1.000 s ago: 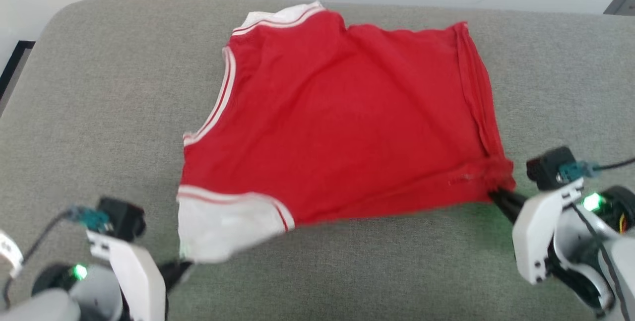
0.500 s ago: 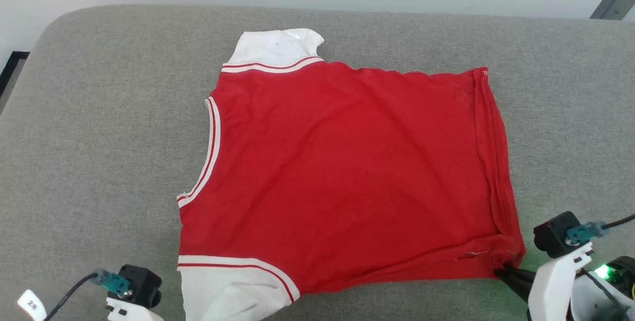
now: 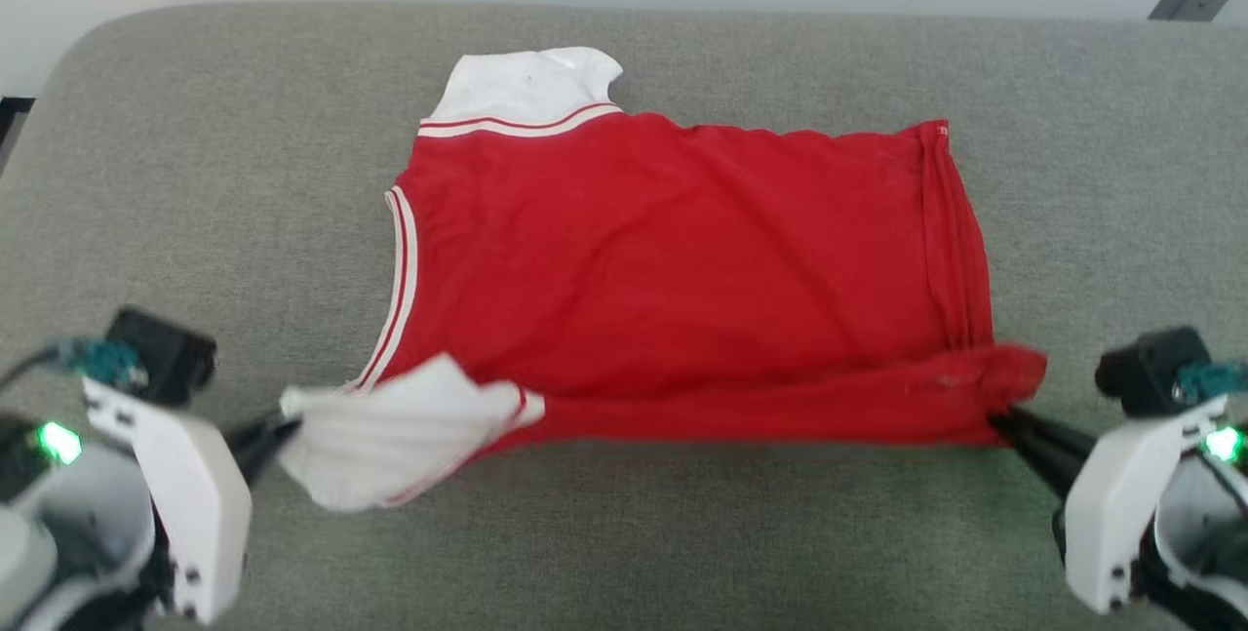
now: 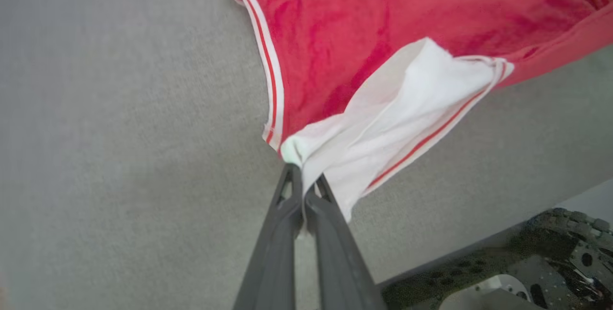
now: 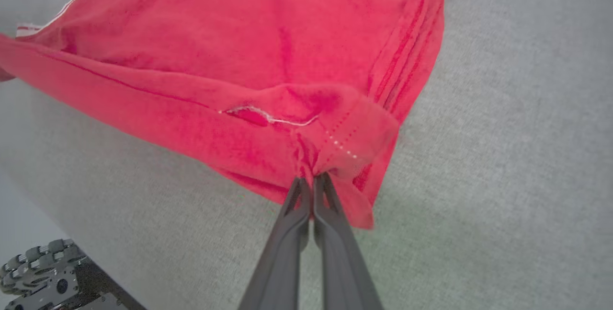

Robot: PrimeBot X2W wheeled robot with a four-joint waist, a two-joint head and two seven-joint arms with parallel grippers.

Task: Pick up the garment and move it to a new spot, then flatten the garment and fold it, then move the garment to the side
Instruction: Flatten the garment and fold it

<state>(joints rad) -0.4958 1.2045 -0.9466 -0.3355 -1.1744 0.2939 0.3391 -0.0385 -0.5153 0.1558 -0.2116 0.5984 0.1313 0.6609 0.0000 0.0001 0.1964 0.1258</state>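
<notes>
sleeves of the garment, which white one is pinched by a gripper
The near sleeve, bunched in the shut left gripper; the far sleeve lies flat on the grey surface, untouched.

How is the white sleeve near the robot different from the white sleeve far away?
The near sleeve is pinched by the left gripper; nothing touches the far sleeve. The near sleeve is bunched up; the far sleeve lies flat. Both are white with red stripes.

No text, label or number can be read on the garment (image 3: 682, 251) or elsewhere.
</notes>
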